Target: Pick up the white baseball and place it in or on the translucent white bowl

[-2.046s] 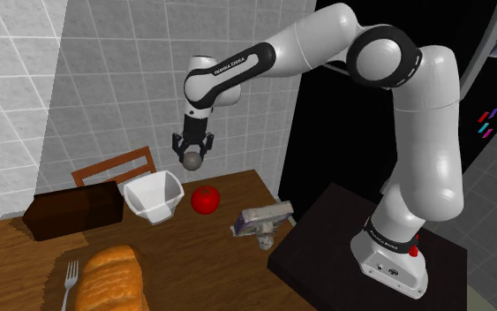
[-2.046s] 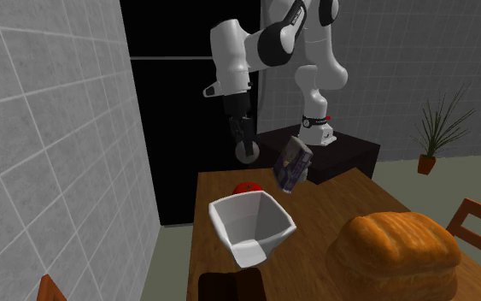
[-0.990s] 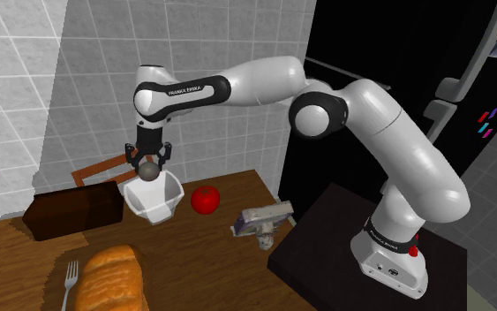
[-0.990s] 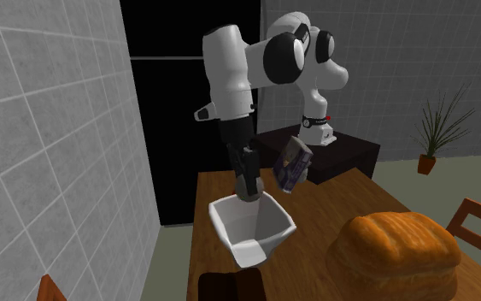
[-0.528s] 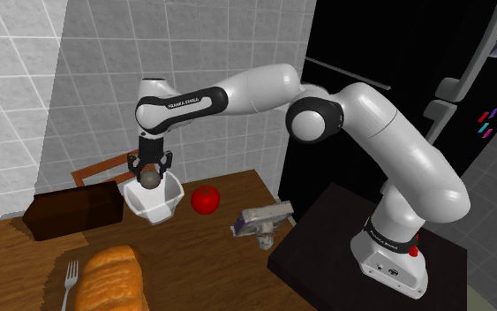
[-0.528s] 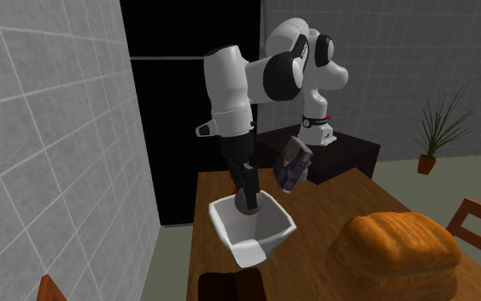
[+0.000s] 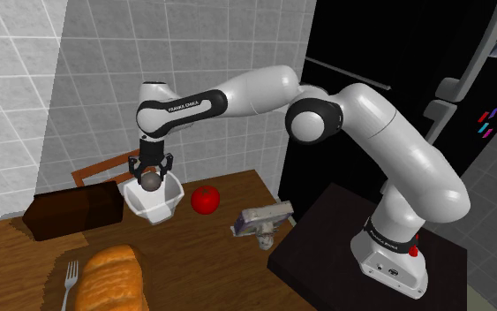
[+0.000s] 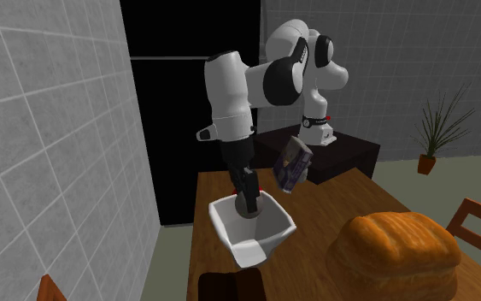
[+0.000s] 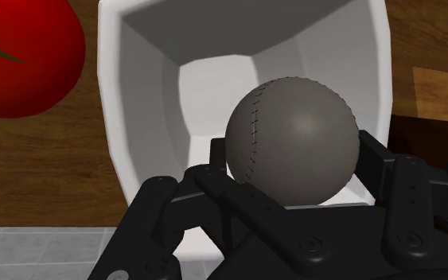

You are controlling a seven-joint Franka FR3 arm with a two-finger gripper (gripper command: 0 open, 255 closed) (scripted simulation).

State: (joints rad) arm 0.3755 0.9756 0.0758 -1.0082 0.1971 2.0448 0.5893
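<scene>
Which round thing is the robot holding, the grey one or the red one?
The grey stitched baseball, clasped in the gripper over the white bowl. The red fruit lies on the table beside the bowl, untouched.

Reads "FRANKA EMIKA", white capitals on dark band of arm (image 7: pixel 183 108), forearm section, seen in shoulder view. More white lettering on dark ring at arm's foot, just above stand (image 7: pixel 321 243); too small to read.

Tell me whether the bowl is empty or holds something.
Empty: the bowl shows bare inner walls and floor, while the grey baseball is clasped in the claw at its mouth.
</scene>
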